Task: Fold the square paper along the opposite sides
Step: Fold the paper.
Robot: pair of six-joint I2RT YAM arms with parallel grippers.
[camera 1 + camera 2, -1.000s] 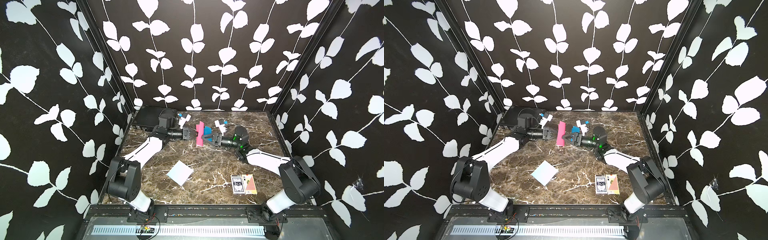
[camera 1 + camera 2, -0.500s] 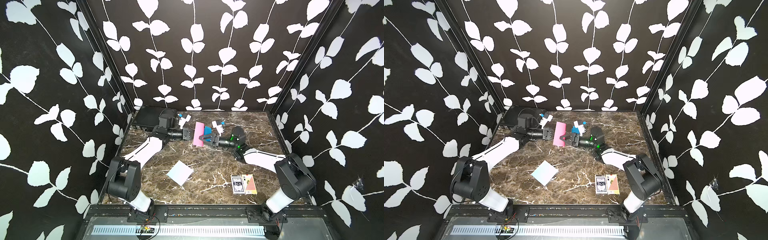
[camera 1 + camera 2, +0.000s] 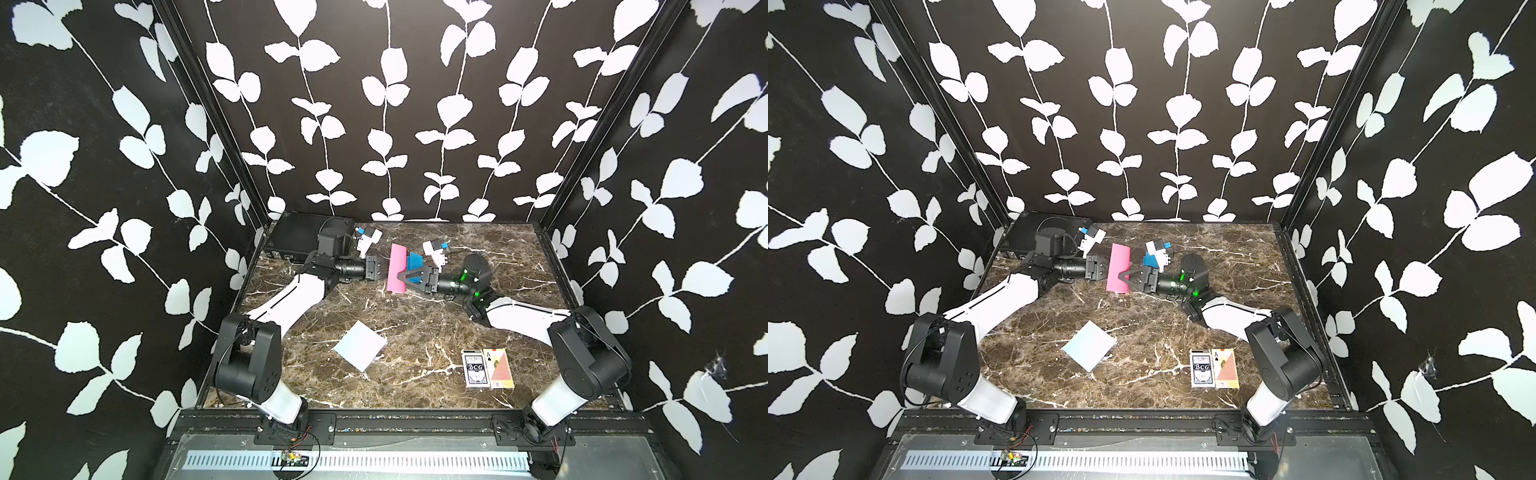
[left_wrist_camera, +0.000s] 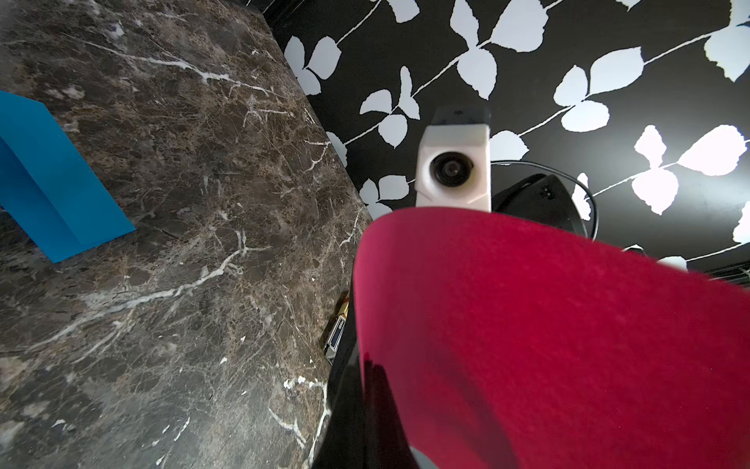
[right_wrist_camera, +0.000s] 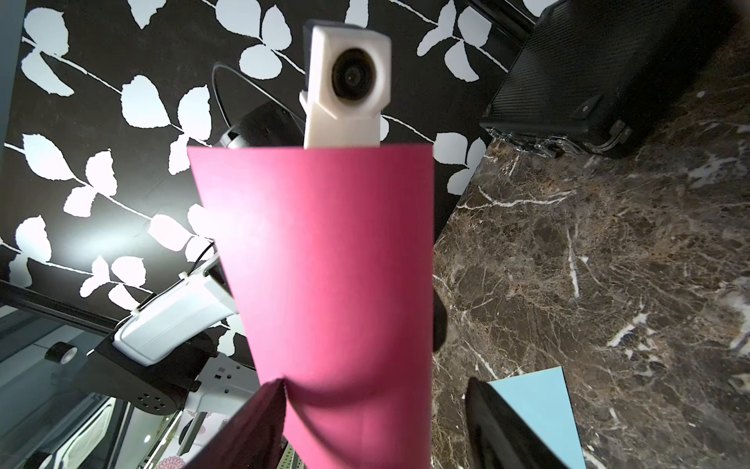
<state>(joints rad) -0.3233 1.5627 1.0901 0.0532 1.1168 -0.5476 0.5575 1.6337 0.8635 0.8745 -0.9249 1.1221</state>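
A pink square paper [image 3: 397,268] hangs upright above the back of the marble table, bowed into a curve. My left gripper [image 3: 383,269] is shut on its left edge; in the left wrist view the paper [image 4: 548,333] fills the space beside the dark finger [image 4: 357,414]. My right gripper [image 3: 401,282] stands open on the opposite side with the paper [image 5: 332,251] between its jaws. One finger [image 5: 259,414] touches the sheet and the other finger [image 5: 499,422] stands apart from it. Both top views show this; the right gripper [image 3: 1121,280] faces the left gripper [image 3: 1104,268].
A blue folded piece [image 3: 413,262] stands on the table behind the pink paper. A pale blue square sheet [image 3: 360,345] lies flat at the centre front. Two card packs [image 3: 486,368] lie at the front right. A black case [image 3: 291,237] sits in the back left corner.
My right gripper has moved left up to the pink paper, so its jaws now straddle the sheet, and they have narrowed slightly. The left gripper kept its hold and place.
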